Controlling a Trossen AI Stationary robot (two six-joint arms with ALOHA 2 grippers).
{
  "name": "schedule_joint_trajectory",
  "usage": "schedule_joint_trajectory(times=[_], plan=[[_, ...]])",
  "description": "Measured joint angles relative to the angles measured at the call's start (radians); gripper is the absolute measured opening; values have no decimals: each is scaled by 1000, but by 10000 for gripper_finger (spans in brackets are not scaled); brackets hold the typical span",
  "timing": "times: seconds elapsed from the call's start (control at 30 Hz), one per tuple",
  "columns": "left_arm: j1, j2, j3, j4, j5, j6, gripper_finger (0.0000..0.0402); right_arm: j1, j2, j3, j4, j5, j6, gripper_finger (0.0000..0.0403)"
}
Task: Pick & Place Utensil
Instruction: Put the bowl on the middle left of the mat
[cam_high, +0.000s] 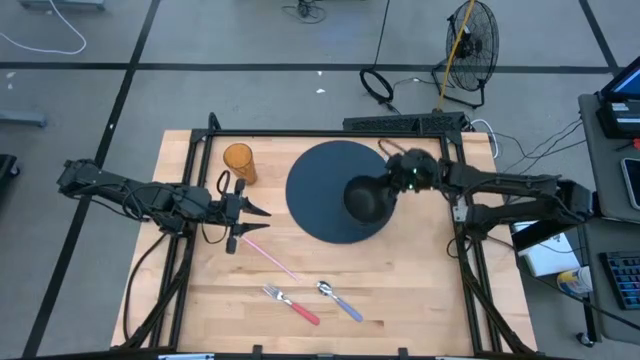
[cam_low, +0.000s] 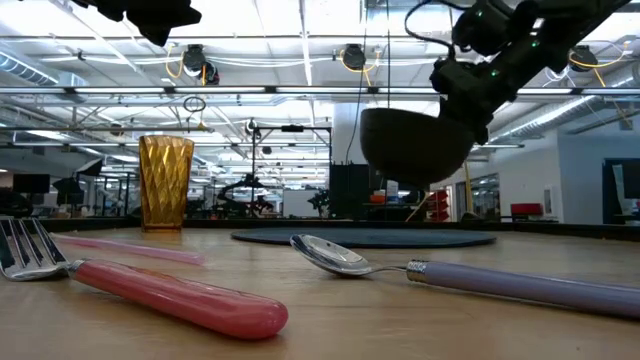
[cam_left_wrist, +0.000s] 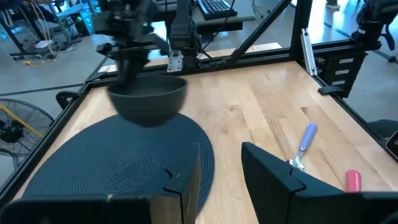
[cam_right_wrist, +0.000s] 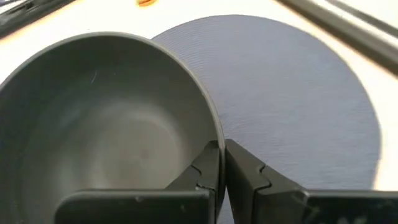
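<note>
The right gripper (cam_high: 393, 186) was found pinching the rim of a dark bowl (cam_high: 366, 199), its fingers pressed either side of the wall as the right wrist view showed (cam_right_wrist: 211, 163); the bowl (cam_low: 412, 145) hung clear above the round dark mat (cam_low: 365, 238) in the low view, not touching it; from above it sat over the mat's right portion (cam_high: 320, 190). The left gripper (cam_high: 248, 221) was positioned over the counter (cam_high: 400, 280) to the left of the mat, just below the amber cup (cam_high: 238, 163), with its fingers spread apart and holding nothing; the left wrist view confirmed the gap between its two dark fingers (cam_left_wrist: 273, 177). The utensils lay untouched on the counter toward its front edge: a fork with a pink handle (cam_high: 291, 304) and, just to its right, a spoon with a lilac handle (cam_high: 339, 300), the two lying roughly parallel and apart; a pale pink stick (cam_high: 268, 256) lay diagonally between the left gripper and the fork, its nearer end close to the left gripper's fingertips; whether it touched them could not be told. The amber cup stood upright near the mat's upper left edge, apart from it; in the low view the fork (cam_low: 150, 285) and spoon (cam_low: 440, 275) rested flat in the foreground with the cup (cam_low: 165, 183) behind them.
</note>
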Motion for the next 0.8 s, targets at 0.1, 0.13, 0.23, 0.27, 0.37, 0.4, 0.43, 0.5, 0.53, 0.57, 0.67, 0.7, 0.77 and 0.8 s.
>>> schedule_joint_trajectory(times=[0.1,0.13,0.23,0.27,0.37,0.4,0.43,0.5,0.53,0.57,0.67,0.7,0.77,0.8], plan=[[0,0,0,1,0,1,122,-75,0,0,23,-11,-2,6],[0,0,0,3,0,1,122,-98,0,0,35,-27,-2,6],[0,0,0,9,0,4,122,-148,13,0,87,-54,7,6],[0,0,0,12,0,7,122,-157,22,1,104,-52,9,6],[0,0,0,21,0,9,122,-177,55,1,150,-59,12,6],[0,0,0,22,-1,12,122,-182,69,1,168,-71,14,6],[0,0,0,22,-2,14,122,-186,85,1,183,-79,20,6],[0,0,0,23,-7,21,122,-187,120,2,220,-80,35,6],[0,0,0,23,-10,21,122,-187,140,11,222,-79,36,6],[0,0,0,25,-15,21,122,-187,161,25,224,-79,35,6],[1,0,0,26,-25,22,122,-168,230,81,222,-89,39,6],[1,0,0,26,-25,22,122,-160,255,104,216,-102,36,6],[1,0,0,26,-25,20,122,-144,295,154,151,-102,19,6],[1,0,0,25,-25,17,122,-141,312,180,103,-96,12,6]])
